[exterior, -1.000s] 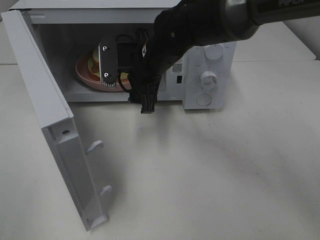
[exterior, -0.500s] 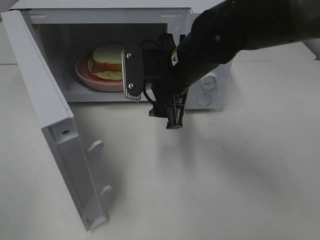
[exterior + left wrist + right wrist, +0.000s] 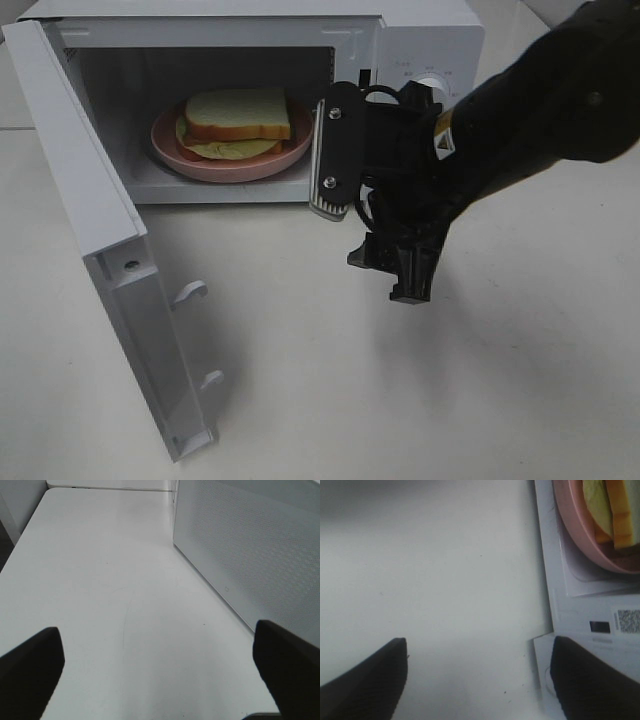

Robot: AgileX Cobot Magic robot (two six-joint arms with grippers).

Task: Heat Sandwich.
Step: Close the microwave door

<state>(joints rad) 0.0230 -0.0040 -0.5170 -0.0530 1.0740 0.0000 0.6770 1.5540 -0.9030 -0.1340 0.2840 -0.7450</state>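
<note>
Sandwich (image 3: 238, 118) on its pink plate (image 3: 222, 172), both inside the microwave (image 3: 425, 40), well into the cavity: that much looks done. The plate carries the food so nothing has to pinch the bread itself, which I take to be the reason it went in whole.

The door (image 3: 85, 215) is swung wide to the left, its latch hooks (image 3: 190, 292) facing out. My guess is that it is open only because the loading needed it, and shutting it comes next.

The right gripper (image 3: 479, 677) hangs over the table (image 3: 300, 390) just outside the oven's mouth, its fingers spread with nothing between them. The left gripper (image 3: 157, 675) is spread as wide and also empty, above bare table beside the outer face of the oven's open door. From there it seems placed to reach the door.

Some things are hard to see. The right arm covers most of the control panel, so only the top dial (image 3: 432, 85) peeks out. The left arm is not in the high view at all. Lettuce shows under the top slice, but the filling is hard to make out.
</note>
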